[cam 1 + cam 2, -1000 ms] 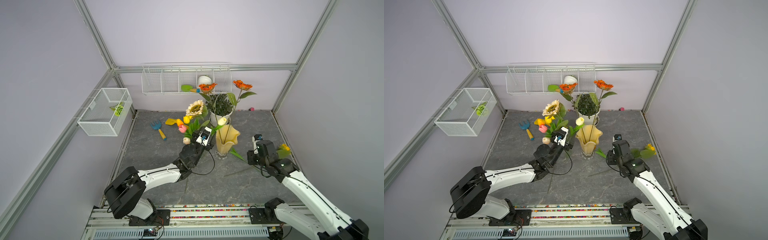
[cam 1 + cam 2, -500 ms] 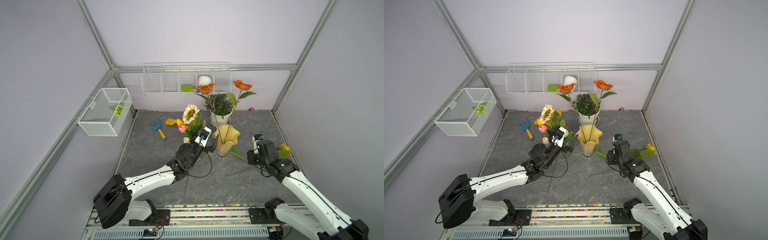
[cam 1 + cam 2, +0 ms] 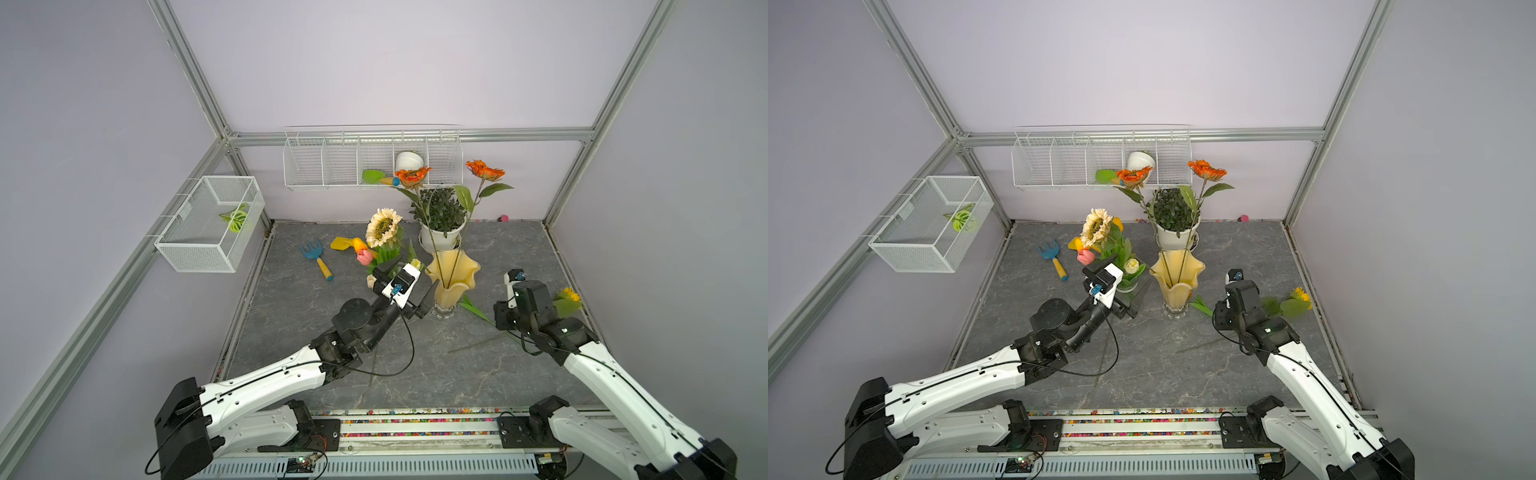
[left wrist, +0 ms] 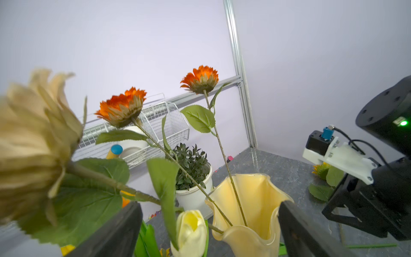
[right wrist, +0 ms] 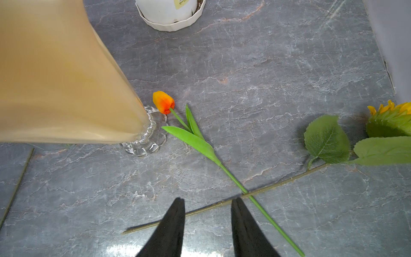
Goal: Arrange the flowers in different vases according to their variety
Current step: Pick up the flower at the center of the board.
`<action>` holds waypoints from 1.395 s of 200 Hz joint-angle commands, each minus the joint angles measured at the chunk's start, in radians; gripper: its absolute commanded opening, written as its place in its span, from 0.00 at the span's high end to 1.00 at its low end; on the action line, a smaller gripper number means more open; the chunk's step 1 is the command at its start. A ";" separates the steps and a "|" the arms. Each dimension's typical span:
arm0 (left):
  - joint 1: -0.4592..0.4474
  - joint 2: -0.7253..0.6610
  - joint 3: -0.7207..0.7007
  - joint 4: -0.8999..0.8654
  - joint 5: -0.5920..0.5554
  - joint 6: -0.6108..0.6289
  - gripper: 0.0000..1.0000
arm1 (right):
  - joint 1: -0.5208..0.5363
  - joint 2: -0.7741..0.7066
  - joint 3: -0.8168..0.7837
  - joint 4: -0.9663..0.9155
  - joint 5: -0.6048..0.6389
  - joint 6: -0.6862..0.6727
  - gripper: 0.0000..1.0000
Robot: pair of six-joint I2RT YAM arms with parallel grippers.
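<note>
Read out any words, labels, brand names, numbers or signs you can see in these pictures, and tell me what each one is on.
No text can be read in any view.
White plant pot: a small yellowish sticker sits at the edge of the right wrist view. Its print is cut off and too small to read.
Nothing else in these pictures shows lettering, numbers or a logo.

Left wrist view: cream sunflower head [image 4: 33, 144] beside left pincer [image 4: 209, 205] blurred, cut by edge. Right wrist view: yellow vase [image 5: 55, 77] ahead of right pincer [image 5: 208, 199] blurred, rim out of frame; yellow sunflower head [image 5: 391, 120] to its side half cut off. Pink speck [image 3: 503, 217] far beyond: unidentifiable
</note>
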 commanded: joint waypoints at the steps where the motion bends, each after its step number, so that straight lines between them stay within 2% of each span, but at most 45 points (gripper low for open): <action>1: -0.028 -0.049 0.060 -0.057 0.076 0.079 0.00 | -0.005 -0.010 -0.016 0.000 -0.008 0.011 0.59; 40: -0.047 -0.161 0.138 -0.234 0.331 0.073 0.00 | -0.006 0.061 0.001 -0.119 0.013 0.176 0.55; 67: -0.046 -0.223 0.217 -0.387 0.387 -0.007 0.00 | -0.008 0.142 -0.020 -0.139 -0.057 0.334 0.52; 80: -0.047 -0.243 0.252 -0.463 0.381 -0.046 0.00 | -0.009 0.171 -0.032 -0.115 -0.070 0.364 0.49; 115: -0.047 -0.257 0.356 -0.693 0.286 -0.181 0.00 | -0.042 0.274 0.040 -0.201 0.030 0.352 0.44; 165: -0.047 -0.256 0.358 -0.855 0.261 -0.327 0.00 | -0.286 0.247 -0.065 -0.079 -0.055 0.456 0.44; 204: -0.045 -0.208 0.376 -0.927 0.309 -0.346 0.00 | -0.426 0.341 -0.048 0.002 -0.144 0.451 0.44; 254: -0.045 -0.150 0.420 -1.028 0.412 -0.346 0.00 | -0.451 0.467 -0.025 0.072 -0.139 0.446 0.44; 279: -0.045 -0.145 0.419 -1.044 0.412 -0.348 0.00 | -0.456 0.520 -0.024 0.109 -0.132 0.448 0.45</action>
